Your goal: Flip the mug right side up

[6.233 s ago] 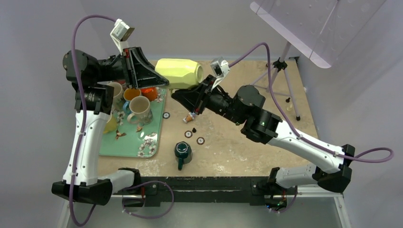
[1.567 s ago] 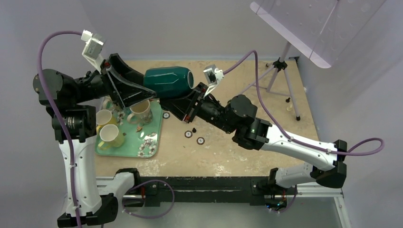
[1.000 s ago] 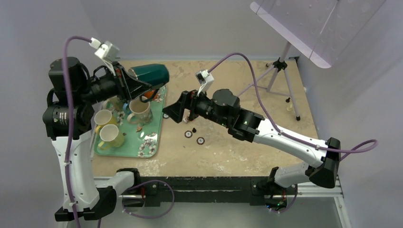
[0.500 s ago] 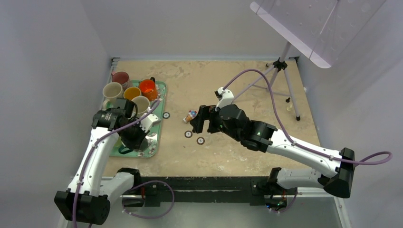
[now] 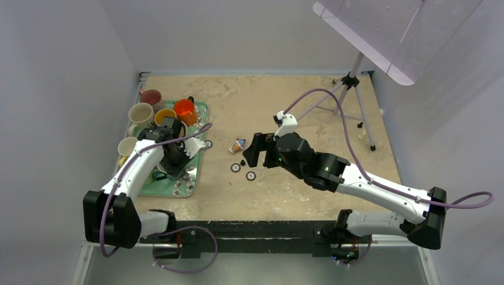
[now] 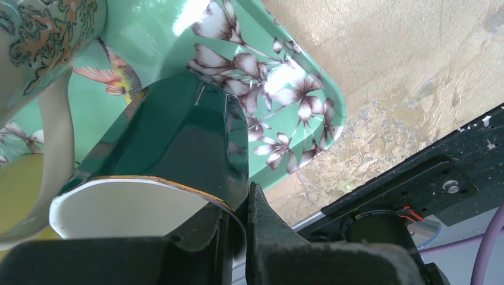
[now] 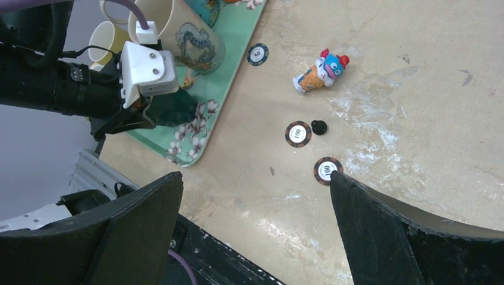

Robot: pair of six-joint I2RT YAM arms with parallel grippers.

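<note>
**Left gripper clamped on the mug's rim, right gripper spread wide over the table**

The left gripper (image 6: 239, 205) pinches the wall of the dark green mug (image 6: 178, 136) at its rim, one finger inside and one outside. The mug is tilted, with its white mouth toward the wrist camera and its base down toward the floral tray (image 6: 285, 89), near the tray's front right corner. A patterned cup (image 6: 47, 35) stands just beside it at 11 o'clock in the left wrist view. In the overhead view the mug is at about 9 o'clock from the right gripper (image 7: 255, 177). That gripper holds nothing and hangs above the tabletop, with two poker chips (image 7: 298, 133) below it and a small toy figure (image 7: 321, 70) at about 10 o'clock.
</note>
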